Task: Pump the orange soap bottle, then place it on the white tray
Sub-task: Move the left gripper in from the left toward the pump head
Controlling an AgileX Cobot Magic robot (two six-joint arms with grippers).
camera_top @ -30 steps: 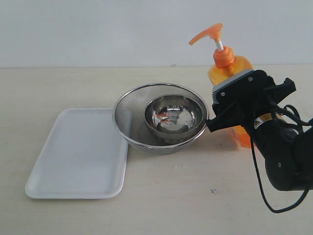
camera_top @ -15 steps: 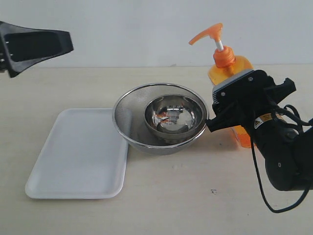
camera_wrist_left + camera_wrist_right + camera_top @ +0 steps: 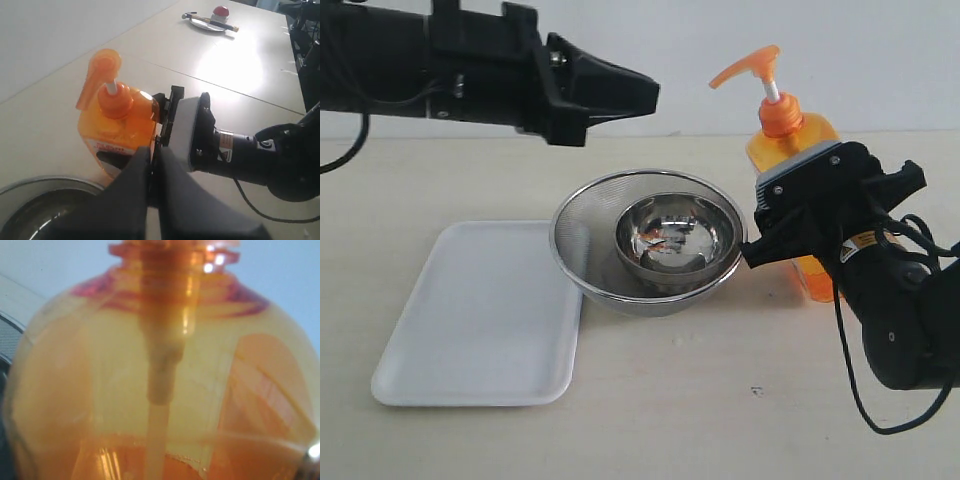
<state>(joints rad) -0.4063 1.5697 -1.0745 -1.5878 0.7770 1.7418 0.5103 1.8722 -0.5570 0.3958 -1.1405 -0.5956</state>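
Note:
The orange soap bottle [image 3: 802, 141] is held tilted to the left at the right, its pump head [image 3: 752, 67] raised on a white stem. My right gripper [image 3: 798, 215] is closed around the bottle's body from the front, and the bottle [image 3: 160, 365] fills the right wrist view. High at the upper left, my left gripper [image 3: 645, 97] is shut and empty, its tip level with the pump head and well to its left. In the left wrist view its shut tips [image 3: 154, 150] point at the bottle [image 3: 120, 125]. The white tray [image 3: 480, 310] lies empty at the left.
A steel mesh bowl [image 3: 582, 245] with a smaller steel bowl [image 3: 675, 240] inside it sits between the tray and the bottle, under the left gripper's path. The mesh bowl's rim [image 3: 45, 182] shows in the left wrist view. A plate with small items [image 3: 212, 22] lies far off.
My left arm has come into view from the upper left and moved right, towards the pump head. The right gripper and the bottle have not moved.

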